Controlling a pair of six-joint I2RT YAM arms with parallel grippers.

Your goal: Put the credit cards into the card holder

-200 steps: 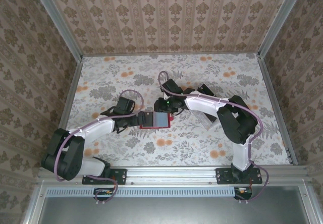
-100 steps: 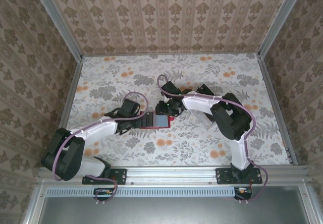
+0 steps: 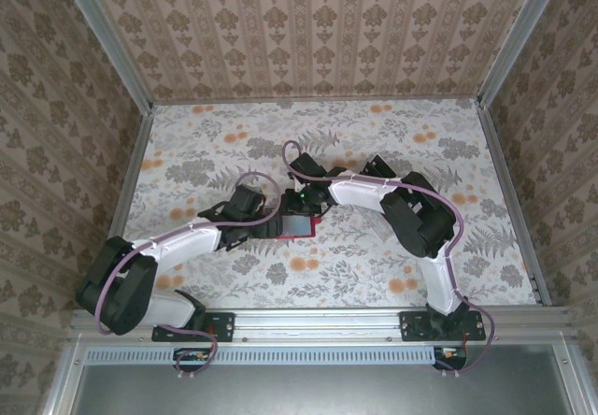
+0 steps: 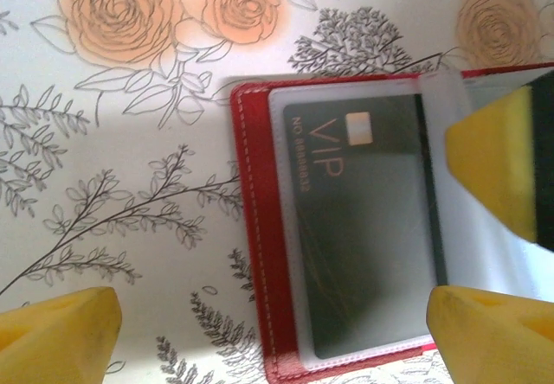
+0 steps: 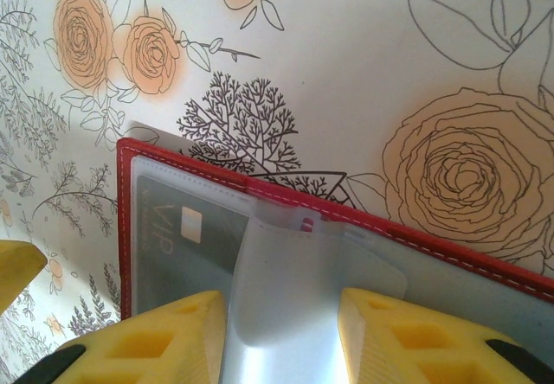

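Note:
The red card holder [image 3: 295, 235] lies open on the flowered table mid-centre. Its left leaf [image 4: 252, 228] holds a black credit card [image 4: 363, 228] marked VIP inside a clear pocket. My left gripper [image 4: 273, 315] is open, its yellow fingers standing either side of that leaf. My right gripper [image 5: 284, 315] is part open around a loose clear sleeve [image 5: 294, 272] of the holder, which bends up between its pads. The same card [image 5: 173, 246] lies left of the sleeve, with the holder's red edge [image 5: 415, 237] beyond it. One right finger [image 4: 502, 159] reaches in over the holder.
Both grippers meet over the holder [image 3: 297, 211], arms crossing the table's middle. Patterned walls close the left, back and right sides. A metal rail [image 3: 308, 320] runs along the near edge by the arm bases.
My left gripper has slid right, closer over the holder. My right wrist has swung a little left and down onto it. Neither gripper's jaws have changed.

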